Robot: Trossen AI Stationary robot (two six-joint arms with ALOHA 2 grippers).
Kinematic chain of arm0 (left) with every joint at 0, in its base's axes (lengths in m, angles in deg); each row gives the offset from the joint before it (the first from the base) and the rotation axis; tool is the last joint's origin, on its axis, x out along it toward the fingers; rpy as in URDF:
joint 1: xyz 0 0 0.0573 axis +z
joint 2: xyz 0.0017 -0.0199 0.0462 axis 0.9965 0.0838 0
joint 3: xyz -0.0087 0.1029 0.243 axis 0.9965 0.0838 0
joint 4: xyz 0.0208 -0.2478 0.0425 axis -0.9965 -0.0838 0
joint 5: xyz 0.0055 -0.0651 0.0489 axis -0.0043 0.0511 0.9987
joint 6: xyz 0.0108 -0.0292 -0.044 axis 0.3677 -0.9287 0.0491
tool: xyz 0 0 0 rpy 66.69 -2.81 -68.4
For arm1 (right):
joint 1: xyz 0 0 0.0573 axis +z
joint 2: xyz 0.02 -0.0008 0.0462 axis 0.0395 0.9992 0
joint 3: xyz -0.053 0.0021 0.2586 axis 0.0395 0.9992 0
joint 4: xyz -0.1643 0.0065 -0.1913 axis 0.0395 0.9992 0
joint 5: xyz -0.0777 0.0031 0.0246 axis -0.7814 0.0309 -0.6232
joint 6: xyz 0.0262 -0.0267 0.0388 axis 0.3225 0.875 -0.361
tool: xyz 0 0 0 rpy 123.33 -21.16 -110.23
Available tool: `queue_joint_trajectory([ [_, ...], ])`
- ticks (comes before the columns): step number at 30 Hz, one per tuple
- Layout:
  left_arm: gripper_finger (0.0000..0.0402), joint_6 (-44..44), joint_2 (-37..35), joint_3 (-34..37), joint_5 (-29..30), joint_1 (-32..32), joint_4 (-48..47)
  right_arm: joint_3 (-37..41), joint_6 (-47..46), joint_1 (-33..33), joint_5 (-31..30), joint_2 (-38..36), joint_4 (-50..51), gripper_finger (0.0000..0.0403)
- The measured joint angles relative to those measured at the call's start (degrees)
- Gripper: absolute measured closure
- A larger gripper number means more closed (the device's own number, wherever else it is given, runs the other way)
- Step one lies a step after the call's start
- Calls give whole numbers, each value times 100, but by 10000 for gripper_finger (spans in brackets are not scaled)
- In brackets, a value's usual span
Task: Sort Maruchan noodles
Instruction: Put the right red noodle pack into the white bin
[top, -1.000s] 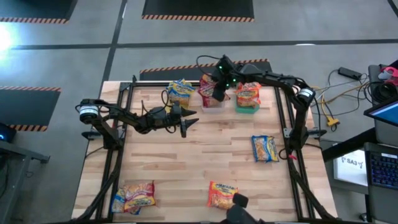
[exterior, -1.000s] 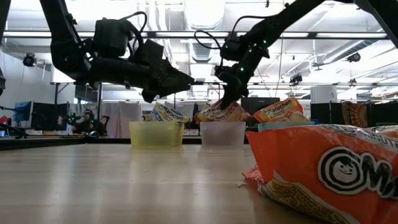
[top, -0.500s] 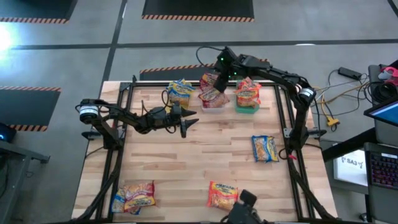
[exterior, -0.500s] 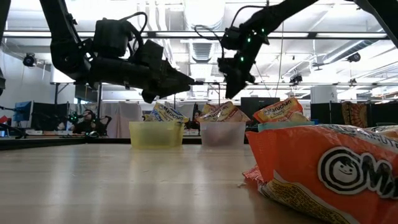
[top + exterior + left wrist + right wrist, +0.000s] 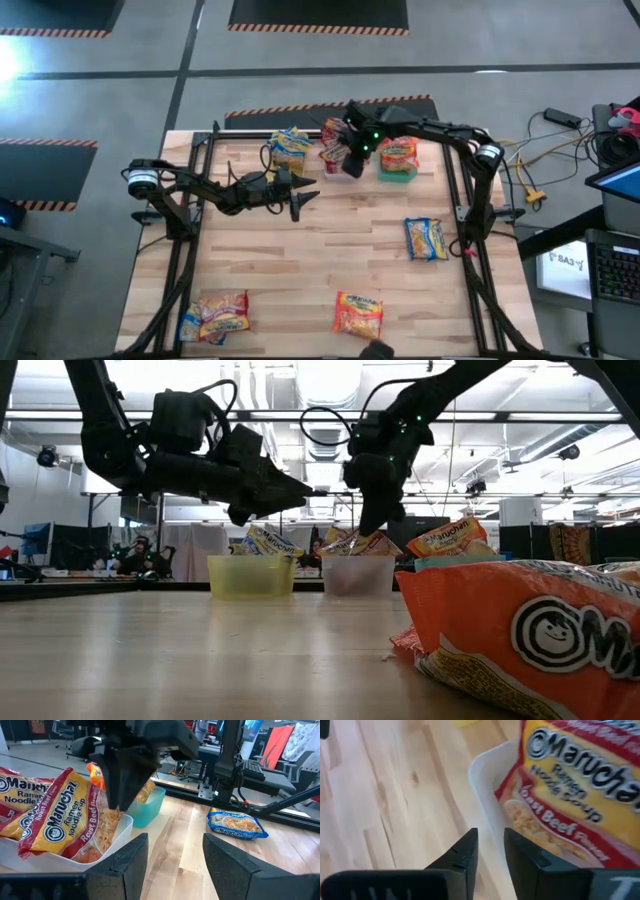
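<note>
Wooden bench [image 5: 330, 255] centre lies bare; right gripper [image 5: 350, 163] — narrowly parted, seemingly empty — hovers above the clear bin [image 5: 338, 168] of red noodles [image 5: 580, 795] at the far edge.

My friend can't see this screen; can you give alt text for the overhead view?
From above, the right gripper hovers over the clear bin holding red noodle packets, between a yellow bin and a green bin. The left gripper waits mid-table.

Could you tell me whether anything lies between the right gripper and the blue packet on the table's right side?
Nothing visible does. The right gripper hangs over the clear bin, and only bare table lies between it and the blue packet.
</note>
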Motion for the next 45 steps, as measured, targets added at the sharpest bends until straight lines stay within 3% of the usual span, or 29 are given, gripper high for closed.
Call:
queue_joint_trajectory([
  [9, 228, -10, 0, 0, 2, -2, 1, 305, -44, 151, -592, 0, -354, 357],
  [20, 228, -24, 0, 0, 6, -2, 2, 691, -190, 159, -669, 0, -829, 391],
  [28, 228, -24, 0, 0, 9, -2, 4, 918, -195, 185, -821, 0, -986, 394],
  [35, 228, -24, 0, 0, 26, -2, 4, 1014, -136, 185, -1488, 0, -1224, 394],
  [45, 228, -26, 2, 0, 24, -2, 4, 1051, -42, 198, -1457, 0, -1477, 394],
])
